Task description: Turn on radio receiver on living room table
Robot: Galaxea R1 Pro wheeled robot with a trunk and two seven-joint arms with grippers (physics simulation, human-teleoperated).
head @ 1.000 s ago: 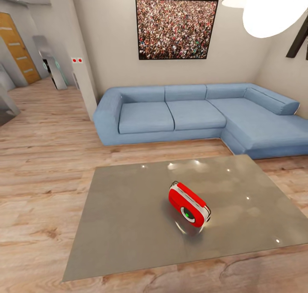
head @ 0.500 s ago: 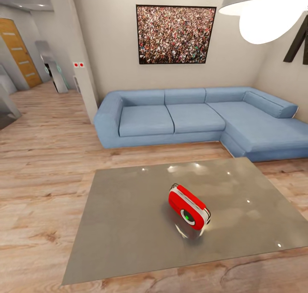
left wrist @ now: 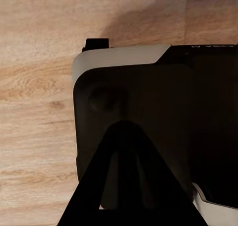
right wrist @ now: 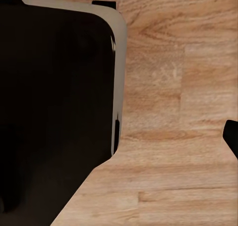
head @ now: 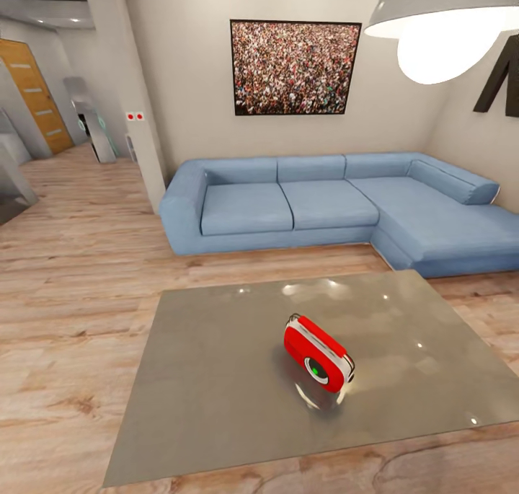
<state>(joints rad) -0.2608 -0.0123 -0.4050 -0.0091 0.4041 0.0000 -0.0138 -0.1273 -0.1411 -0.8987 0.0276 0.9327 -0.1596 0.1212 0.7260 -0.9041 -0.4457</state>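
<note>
Now we see radio receiver (head: pixel 318 353) near centre of glossy worktop (head: pixel 209 378), sofa (head: pixel 324 202) beyond. Looks small, light, rigid; may slide when we press dial. Jaws state: cannot tell.

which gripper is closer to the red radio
Cannot tell. The radio sits on the table ahead; both wrist views face wood floor beside the robot's dark base.
</note>
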